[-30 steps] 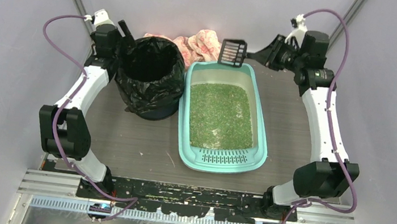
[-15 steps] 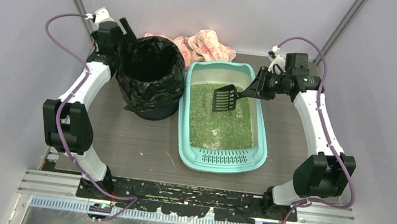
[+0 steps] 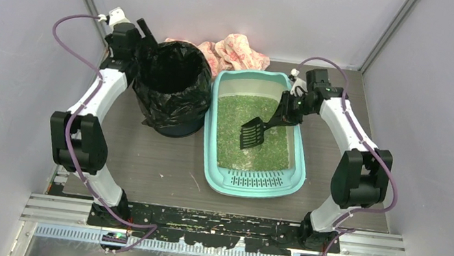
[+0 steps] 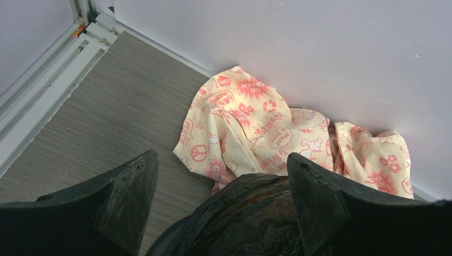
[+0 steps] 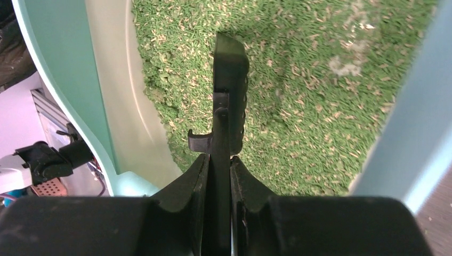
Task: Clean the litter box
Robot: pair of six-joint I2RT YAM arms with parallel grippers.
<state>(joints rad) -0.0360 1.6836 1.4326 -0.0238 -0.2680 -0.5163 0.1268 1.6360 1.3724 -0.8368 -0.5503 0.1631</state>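
Note:
The mint-teal litter box point(image 3: 250, 184) lies mid-table, holding green litter point(image 3: 255, 146). My right gripper point(image 3: 285, 111) is shut on the handle of a black slotted scoop point(image 3: 250, 133). The scoop's head hangs low over the middle of the litter; contact cannot be told. In the right wrist view the scoop point(image 5: 230, 69) shows edge-on between my gripper point(image 5: 217, 160), over the litter point(image 5: 320, 80) and near the box's wall point(image 5: 64, 69). My left gripper point(image 3: 145, 32) stands open at the far-left rim of the bag-lined bin point(image 3: 170, 88); its wrist view shows my gripper point(image 4: 221, 160) open above the black bag point(image 4: 256, 213).
A cream cloth with red prints point(image 3: 237, 51) is bunched against the back wall behind the bin and the box, and shows in the left wrist view as the cloth point(image 4: 250, 122). Side walls close in the table left and right.
My right arm brought the scoop from above the box's far end down and forward over the litter. My left gripper has barely moved at the bin's rim.

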